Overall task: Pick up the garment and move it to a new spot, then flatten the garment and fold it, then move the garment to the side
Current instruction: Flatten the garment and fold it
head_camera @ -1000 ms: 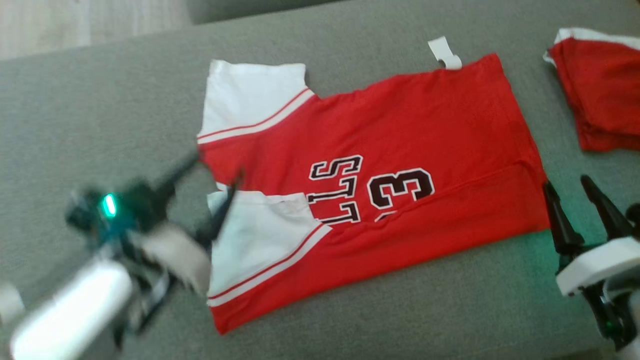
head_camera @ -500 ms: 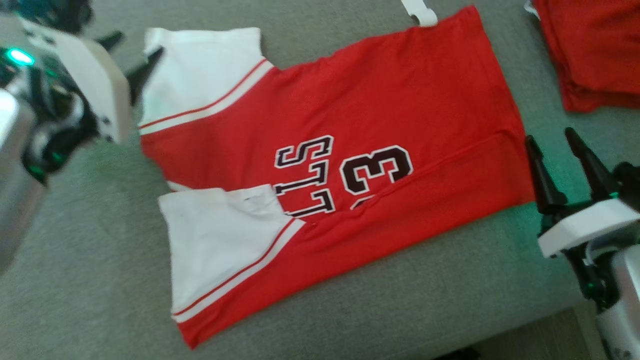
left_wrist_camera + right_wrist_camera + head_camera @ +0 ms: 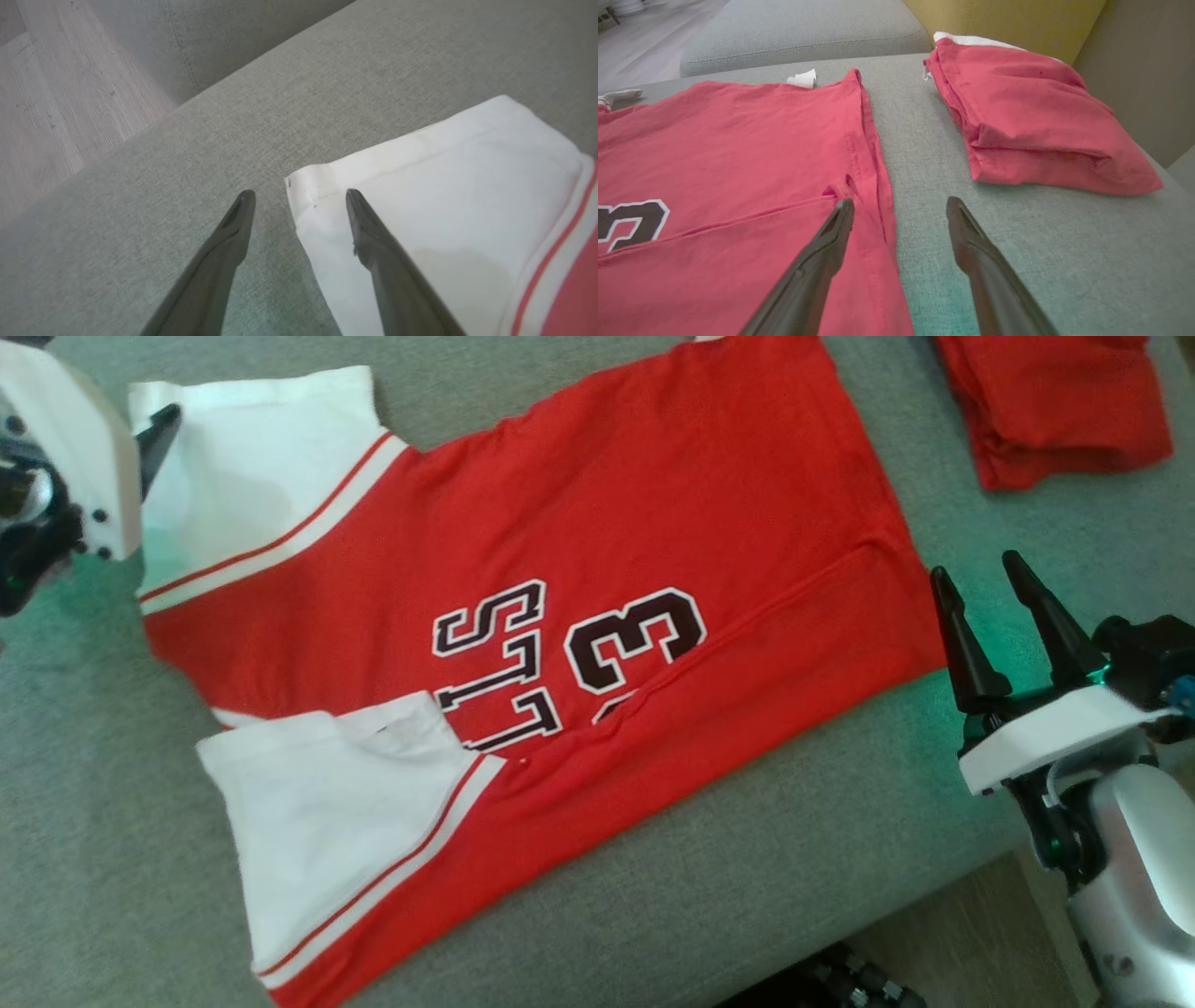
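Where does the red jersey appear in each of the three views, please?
Head view: jersey spread across the middle, sleeves to the left.
Left wrist view: its white sleeve at lower right.
Right wrist view: jersey covers the left half.
Shared landmark: the grey cushion underneath.

Edges cropped, print half covered
The garment (image 3: 653, 504) runs past the head view's top and bottom edges. Its own fold and white sleeve (image 3: 327, 821) cover part of the lettering (image 3: 495, 663) and most of a second digit. The folded red cloth (image 3: 1055, 411) is cut at the top. The left tool (image 3: 300, 193) is cut at the left, one finger (image 3: 159, 429) showing.
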